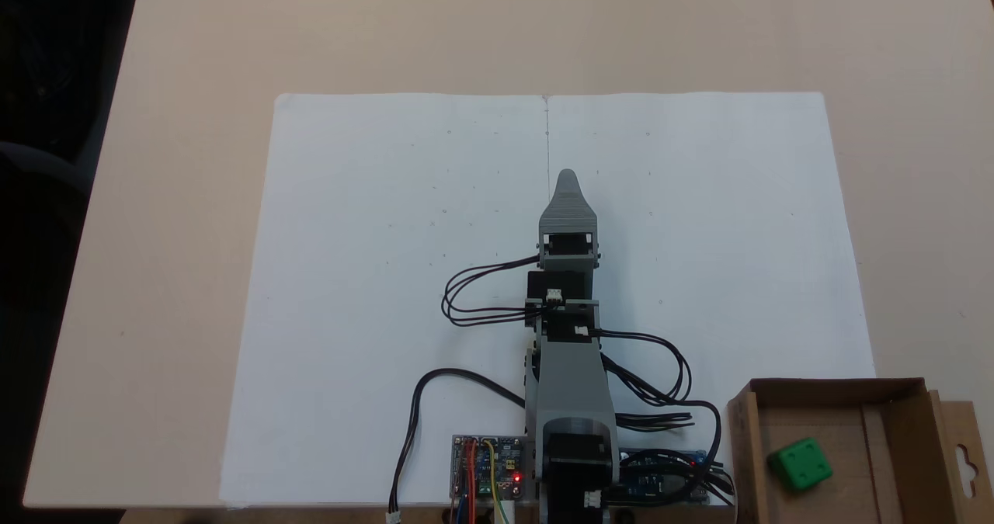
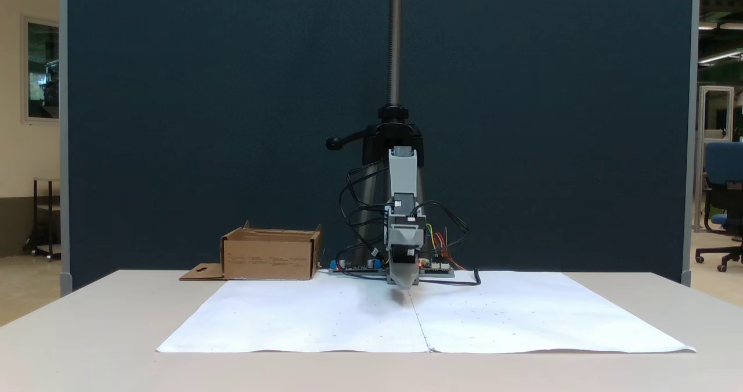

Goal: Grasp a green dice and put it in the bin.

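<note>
The green dice (image 1: pixel 801 464) lies inside the bin (image 1: pixel 893 400), a brown cardboard box at the lower right of a fixed view. In the other fixed view the bin (image 2: pixel 270 256) stands on the left, its walls hiding the inside. The grey gripper (image 1: pixel 567 176) points away from the arm's base over the middle seam of the white paper, well apart from the bin. Its tip (image 2: pixel 404 283) hangs just above the sheet. Its jaws lie one behind the other, so a single tip shows and no gap can be judged. Nothing is seen in it.
A large white paper sheet (image 1: pixel 388 275) covers the beige table. Black cables (image 1: pixel 481 299) loop out beside the arm, and circuit boards (image 1: pixel 489 470) sit at its base. The bin's flap (image 1: pixel 963 454) with a hang-hole lies flat beside it. A dark stand (image 2: pixel 396 125) rises behind the arm.
</note>
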Robot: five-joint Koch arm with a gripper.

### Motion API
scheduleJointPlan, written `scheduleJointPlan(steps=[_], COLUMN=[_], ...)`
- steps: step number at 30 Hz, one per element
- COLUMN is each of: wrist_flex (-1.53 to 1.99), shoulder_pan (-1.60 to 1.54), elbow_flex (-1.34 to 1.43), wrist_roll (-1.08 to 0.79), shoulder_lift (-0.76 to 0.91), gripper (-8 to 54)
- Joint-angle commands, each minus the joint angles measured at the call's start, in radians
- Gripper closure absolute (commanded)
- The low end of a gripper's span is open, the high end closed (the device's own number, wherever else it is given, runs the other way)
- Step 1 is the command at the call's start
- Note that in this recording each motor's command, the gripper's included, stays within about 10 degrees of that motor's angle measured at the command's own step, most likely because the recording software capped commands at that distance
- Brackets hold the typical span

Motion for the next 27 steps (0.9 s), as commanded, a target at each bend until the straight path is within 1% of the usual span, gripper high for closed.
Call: scheduleJointPlan(steps=[1,19,27], wrist_flex=[-0.17,-0.53,-0.538], shoulder_pan=[0.026,0.02,0.02], elbow_flex=[0.081,0.081,0.08], wrist_roll=[0.014,0.02,0.02], shoulder_lift=[0.115,0.107,0.107], gripper=[1.1,1.1,1.1])
